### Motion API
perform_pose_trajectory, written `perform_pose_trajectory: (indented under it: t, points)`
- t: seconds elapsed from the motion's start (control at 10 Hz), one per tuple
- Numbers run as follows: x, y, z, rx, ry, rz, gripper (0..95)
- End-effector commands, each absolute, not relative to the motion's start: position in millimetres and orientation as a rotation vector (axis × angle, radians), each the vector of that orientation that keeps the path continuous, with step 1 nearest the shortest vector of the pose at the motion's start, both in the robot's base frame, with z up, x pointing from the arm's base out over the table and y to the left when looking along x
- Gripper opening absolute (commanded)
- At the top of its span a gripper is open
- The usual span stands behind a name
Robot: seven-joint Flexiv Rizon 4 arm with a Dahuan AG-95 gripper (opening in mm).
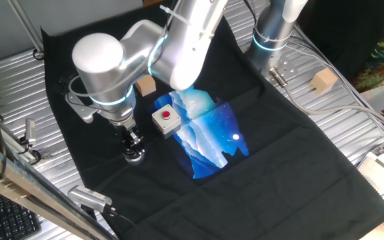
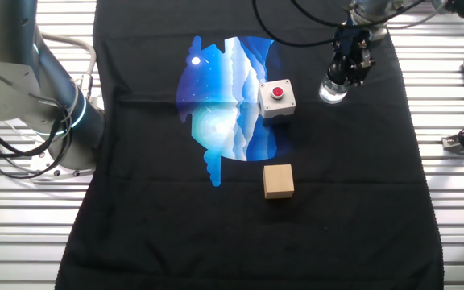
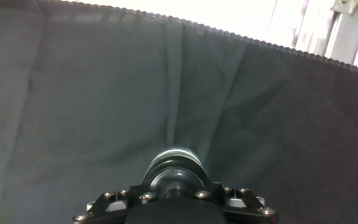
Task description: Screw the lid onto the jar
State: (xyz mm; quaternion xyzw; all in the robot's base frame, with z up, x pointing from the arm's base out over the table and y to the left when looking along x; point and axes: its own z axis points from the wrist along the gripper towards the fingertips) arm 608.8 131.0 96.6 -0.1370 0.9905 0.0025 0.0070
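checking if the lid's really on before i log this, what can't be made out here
- Lid: in neither fixed view can it be told apart from the pincer, which covers the top of the jar.
- Thread seating: hand view, blurred and partly hidden by the pincer body.
- Pincer fingers: hand view, cut off by the bottom edge; too small in the fixed views to tell open from shut.

We see both fixed views evenly and brightly lit, with soft shadows and glare on the arm's silver shell [image 1: 99, 57]. In the hand view, the top edge burns out white, and the jar [image 3: 176, 168] looks blurred.
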Motion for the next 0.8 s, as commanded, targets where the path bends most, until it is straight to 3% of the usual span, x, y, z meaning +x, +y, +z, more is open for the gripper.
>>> perform_pose_trajectory:
  t: [0.1,0.8]
  points:
    - [609.7,130.8,96.6,-0.405,3.096,0.054,0.0]
    - [609.6,130.1,97.1,-0.311,3.105,0.020,0.0]
